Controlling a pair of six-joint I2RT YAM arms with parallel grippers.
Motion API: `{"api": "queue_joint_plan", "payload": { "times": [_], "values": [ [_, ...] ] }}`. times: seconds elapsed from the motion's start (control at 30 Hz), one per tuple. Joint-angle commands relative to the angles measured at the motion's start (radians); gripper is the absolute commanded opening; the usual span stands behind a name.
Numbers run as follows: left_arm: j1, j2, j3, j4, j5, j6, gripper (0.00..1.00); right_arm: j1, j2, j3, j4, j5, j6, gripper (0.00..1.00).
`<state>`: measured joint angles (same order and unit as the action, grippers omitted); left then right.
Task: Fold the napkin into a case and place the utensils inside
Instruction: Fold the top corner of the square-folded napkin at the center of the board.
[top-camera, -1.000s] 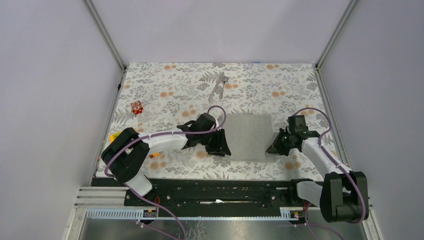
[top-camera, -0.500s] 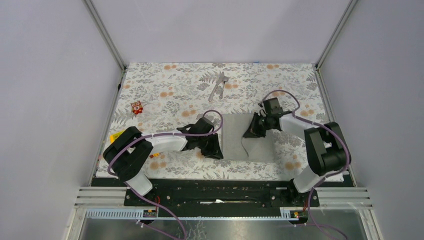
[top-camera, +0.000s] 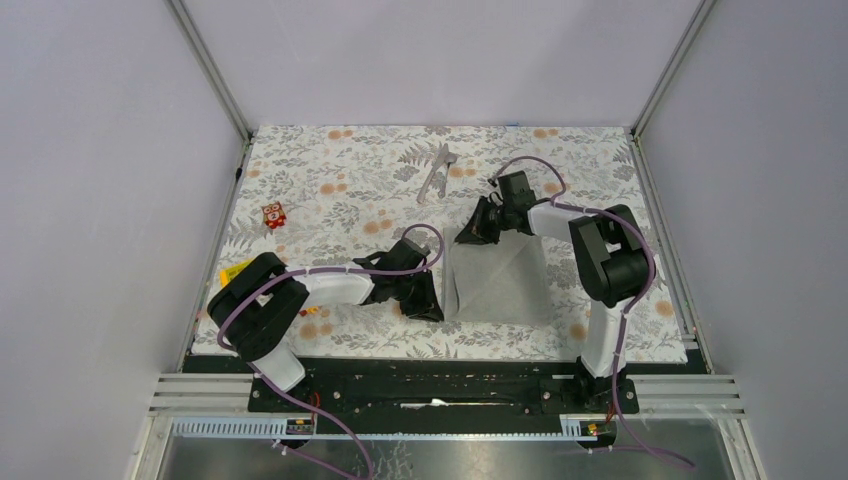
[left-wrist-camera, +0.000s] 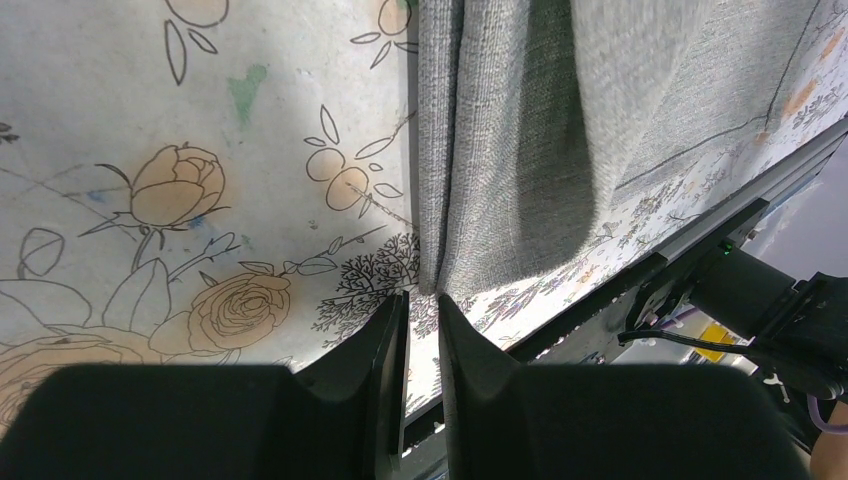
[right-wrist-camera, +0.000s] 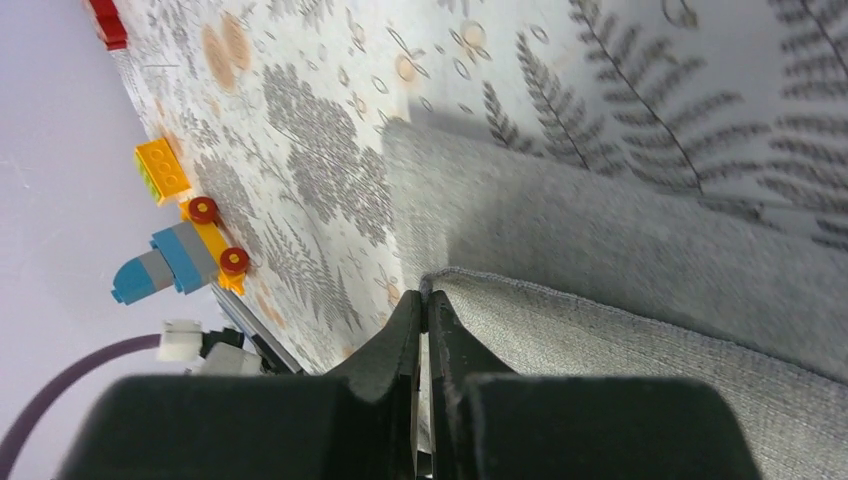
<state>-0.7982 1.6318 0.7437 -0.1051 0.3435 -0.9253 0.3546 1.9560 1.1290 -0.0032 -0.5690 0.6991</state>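
The napkin (top-camera: 500, 285) lies on the floral surface (top-camera: 330, 170) just in front of the arm bases, right of centre, and it is no longer a flat square. A second ago it lay spread out with the right gripper (top-camera: 476, 228) at its right side. Since then that gripper has swept up and across to the cloth's far left corner, dragging the fabric with it, so a slanted flap now lies doubled over the lower layer. I judge this to be the first fold of the case under way and not yet laid down: the carried edge is still lifted and nothing is creased.

In the right wrist view the fingers are clenched on the napkin's hem, with the cloth pinched flat between them. The right arm reaches far out, elbow raised, forearm angled back toward the left so the gripper hangs just above the cloth's far corner.

The left gripper (top-camera: 428, 300) has edged slightly nearer and sits at the near left corner, its arm stretched low and rightward along the surface. Its wrist view shows the fingers drawn almost together, with the napkin's folded edge reaching their tips – whether cloth is actually caught there, I cannot tell.

The utensils (top-camera: 437, 170) lie untouched farther back – well apart from the napkin.
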Motion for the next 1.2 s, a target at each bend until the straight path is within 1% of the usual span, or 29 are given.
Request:
{"api": "queue_joint_plan", "payload": {
  "times": [0.0, 1.17],
  "values": [
    [0.002, -0.002, -0.023, 0.002, -0.05, 0.0, 0.22, 0.013, 0.021, 0.071, 0.042, -0.015, 0.024, 0.0],
    [0.001, -0.024, -0.061, 0.047, -0.036, -0.012, 0.22, 0.013, 0.128, 0.182, 0.052, 0.04, 0.057, 0.0]
  ]
}}
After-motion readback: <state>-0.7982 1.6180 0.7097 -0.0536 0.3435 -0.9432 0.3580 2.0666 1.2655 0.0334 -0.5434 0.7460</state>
